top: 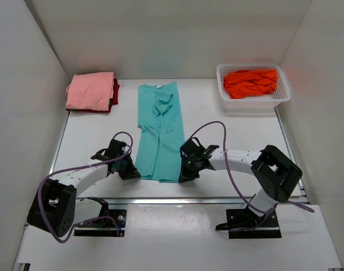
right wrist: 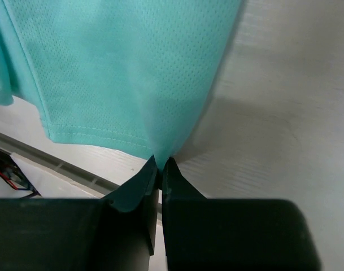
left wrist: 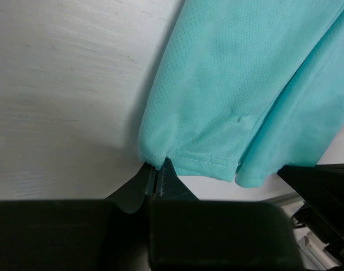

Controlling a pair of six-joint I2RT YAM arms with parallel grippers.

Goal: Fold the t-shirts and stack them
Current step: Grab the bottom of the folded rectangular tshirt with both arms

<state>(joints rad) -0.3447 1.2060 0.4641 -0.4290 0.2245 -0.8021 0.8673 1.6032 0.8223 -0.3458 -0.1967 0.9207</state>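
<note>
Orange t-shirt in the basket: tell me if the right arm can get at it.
Probably not yet: its jaws are shut on a near corner of the teal t-shirt. Once released, the way to the open-topped basket looks free.

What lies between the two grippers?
The near hem of the teal t-shirt, its corners pinched by the left gripper and right gripper, clearest in the top view.

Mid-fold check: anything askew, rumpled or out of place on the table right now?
Nothing damaged. The teal t-shirt has a rumpled bunch near its collar end, and the orange t-shirt lies crumpled in the basket.
</note>
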